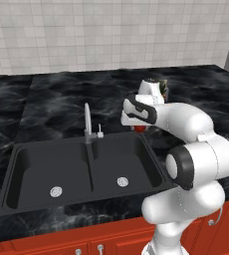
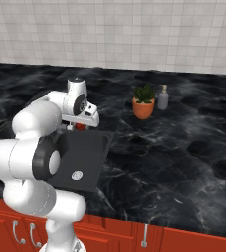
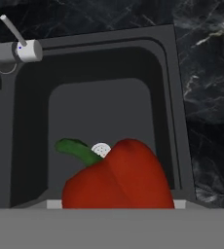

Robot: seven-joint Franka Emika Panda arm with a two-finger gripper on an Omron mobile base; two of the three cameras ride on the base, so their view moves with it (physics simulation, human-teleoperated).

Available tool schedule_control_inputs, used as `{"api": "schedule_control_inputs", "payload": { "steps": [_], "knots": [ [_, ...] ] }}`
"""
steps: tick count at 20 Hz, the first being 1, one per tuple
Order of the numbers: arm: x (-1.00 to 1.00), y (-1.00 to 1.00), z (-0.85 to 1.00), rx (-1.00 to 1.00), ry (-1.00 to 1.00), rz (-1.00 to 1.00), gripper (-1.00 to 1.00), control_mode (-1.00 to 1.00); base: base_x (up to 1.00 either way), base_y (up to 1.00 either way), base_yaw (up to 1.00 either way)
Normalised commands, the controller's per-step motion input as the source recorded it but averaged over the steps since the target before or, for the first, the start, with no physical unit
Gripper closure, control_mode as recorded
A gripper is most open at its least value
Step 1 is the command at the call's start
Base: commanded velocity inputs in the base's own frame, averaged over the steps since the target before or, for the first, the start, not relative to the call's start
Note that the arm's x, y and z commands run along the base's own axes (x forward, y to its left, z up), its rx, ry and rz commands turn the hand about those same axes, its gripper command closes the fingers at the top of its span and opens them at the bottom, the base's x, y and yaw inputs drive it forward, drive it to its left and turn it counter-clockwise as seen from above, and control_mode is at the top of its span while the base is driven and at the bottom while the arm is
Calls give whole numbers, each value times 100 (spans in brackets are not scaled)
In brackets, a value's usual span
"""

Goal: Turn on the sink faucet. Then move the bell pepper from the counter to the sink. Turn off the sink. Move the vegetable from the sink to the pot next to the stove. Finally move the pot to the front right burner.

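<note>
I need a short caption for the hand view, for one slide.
Red bell pepper held in the gripper above the right basin of the black sink, faucet at upper left.

Black marble counter w/ sink set in; potted plant & soap bottle at back.

Glossy red bell pepper, matt black sink, polished marble-look counter.

Centre frame, the black double-basin sink sits in the dark marble counter, a silver drain in each basin. The slim faucet rises at its back edge. Right of it, the white arm reaches over; a sliver of red bell pepper peeks below the hand.
</note>
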Motion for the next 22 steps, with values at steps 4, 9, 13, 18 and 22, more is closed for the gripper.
{"api": "schedule_control_inputs", "payload": {
  "steps": [4, 9, 13, 18, 22],
  "knots": [
    [-30, 0, 0, 0, -9, -3, 100, -100, 0, 0, 0],
    [-12, 0, -1, 0, -2, -2, 100, 100, -53, -3, -11],
    [0, 0, 0, 0, 0, 0, 100, 100, -46, 0, -24],
    [0, 0, 0, 0, 0, 0, 100, 100, -27, 0, -34],
    [0, 0, 0, 0, 0, 0, 100, 100, -12, 0, -41]
  ]
}}
